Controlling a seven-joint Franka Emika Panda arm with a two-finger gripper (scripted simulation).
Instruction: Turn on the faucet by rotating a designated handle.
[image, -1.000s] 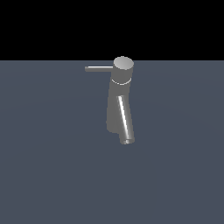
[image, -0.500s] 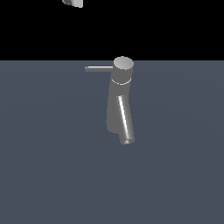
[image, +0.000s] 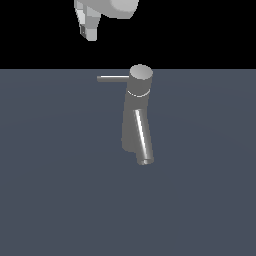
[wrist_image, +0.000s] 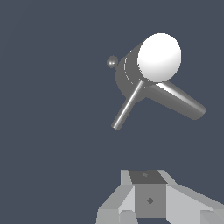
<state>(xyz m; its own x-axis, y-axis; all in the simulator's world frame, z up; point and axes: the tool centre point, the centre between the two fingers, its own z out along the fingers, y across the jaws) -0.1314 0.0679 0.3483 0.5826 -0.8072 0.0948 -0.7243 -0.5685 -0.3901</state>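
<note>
The faucet (image: 135, 125) is a grey tapered column with a round cap (image: 141, 75) and a slanted spout (image: 143, 142). The handle (image: 113, 78), a thin straight rod, sticks out from the cap toward the exterior view's left. My gripper (image: 90, 29) hangs above the handle's free end and well clear of it, only partly in frame. The wrist view looks down on the faucet (wrist_image: 135, 74), with the handle (wrist_image: 127, 106) pointing toward the gripper (wrist_image: 168, 216). Its fingertips stand apart with nothing between them, and the finger bases are cut off by the frame edge.
The faucet stands on a flat dark blue-grey floor (image: 55, 190). A small round knob (wrist_image: 112, 61) shows beside the column in the wrist view. The white arm (image: 112, 7) enters from the top of the exterior view.
The arm has come down into the exterior view from the top, over the handle's free end. The faucet and handle have not moved.
</note>
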